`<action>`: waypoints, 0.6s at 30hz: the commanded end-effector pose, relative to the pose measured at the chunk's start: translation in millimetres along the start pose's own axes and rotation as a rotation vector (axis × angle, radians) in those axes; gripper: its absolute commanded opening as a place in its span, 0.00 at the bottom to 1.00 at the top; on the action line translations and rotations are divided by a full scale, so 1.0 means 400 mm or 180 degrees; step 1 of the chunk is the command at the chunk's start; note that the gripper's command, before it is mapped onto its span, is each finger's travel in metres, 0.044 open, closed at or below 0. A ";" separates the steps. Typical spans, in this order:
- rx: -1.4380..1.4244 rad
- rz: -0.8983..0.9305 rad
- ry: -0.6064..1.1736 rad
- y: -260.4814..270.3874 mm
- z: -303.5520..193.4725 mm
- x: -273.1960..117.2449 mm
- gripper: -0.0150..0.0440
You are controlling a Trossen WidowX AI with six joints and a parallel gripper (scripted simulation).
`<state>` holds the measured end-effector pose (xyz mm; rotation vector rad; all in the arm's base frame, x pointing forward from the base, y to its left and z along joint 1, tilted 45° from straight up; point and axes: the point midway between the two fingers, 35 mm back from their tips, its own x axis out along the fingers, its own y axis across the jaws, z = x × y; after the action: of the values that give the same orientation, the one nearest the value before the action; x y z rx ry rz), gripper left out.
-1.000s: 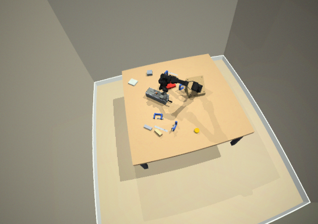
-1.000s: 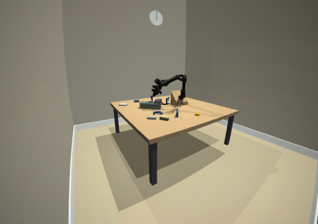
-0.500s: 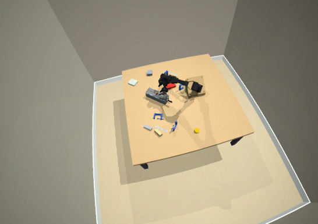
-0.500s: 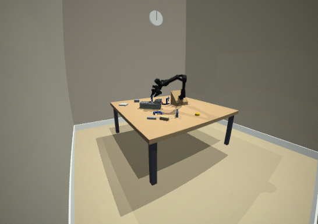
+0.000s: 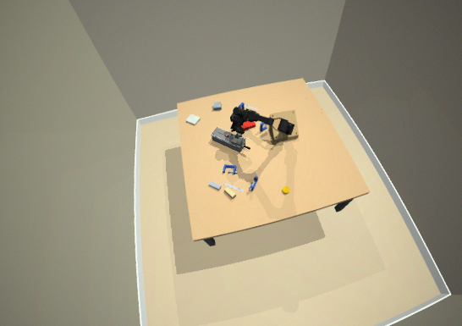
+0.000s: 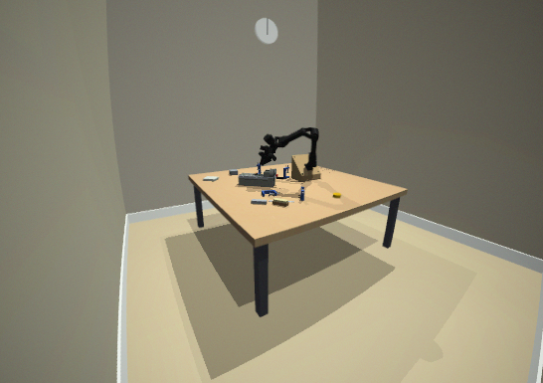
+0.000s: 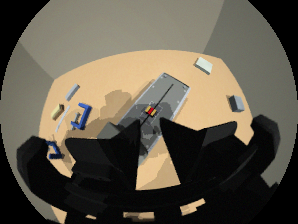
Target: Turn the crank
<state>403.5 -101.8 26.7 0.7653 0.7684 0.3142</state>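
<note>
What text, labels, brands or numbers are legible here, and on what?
None can be read.
Wall clock: a dark hand shows; no numerals can be made out.
Grey machine: too small and blurred for any lettering.
White strip: too small to read.

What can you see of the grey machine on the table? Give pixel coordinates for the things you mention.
The grey machine point(image 5: 221, 138) point(image 6: 251, 180) point(image 7: 169, 86) is a long, metallic-looking box lying flat on the table point(image 5: 321, 165) point(image 6: 358, 189). Its top carries a dark lengthwise slot, a red pointer point(image 7: 150, 111) between brass-coloured marks, and a raised block. A dark handle sticks out at one end. Gripper contact is unclear.
</note>
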 end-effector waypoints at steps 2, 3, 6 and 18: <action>0.0000 0.0000 0.0000 0.000 0.000 0.000 0.25; 0.0000 0.0000 0.0000 0.000 0.000 0.000 0.25; 0.0000 0.0000 0.0000 0.000 0.000 0.000 0.25; 0.0001 0.0003 0.0000 0.000 0.000 0.000 0.25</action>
<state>403.5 -101.7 26.8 0.7660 0.7682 0.3150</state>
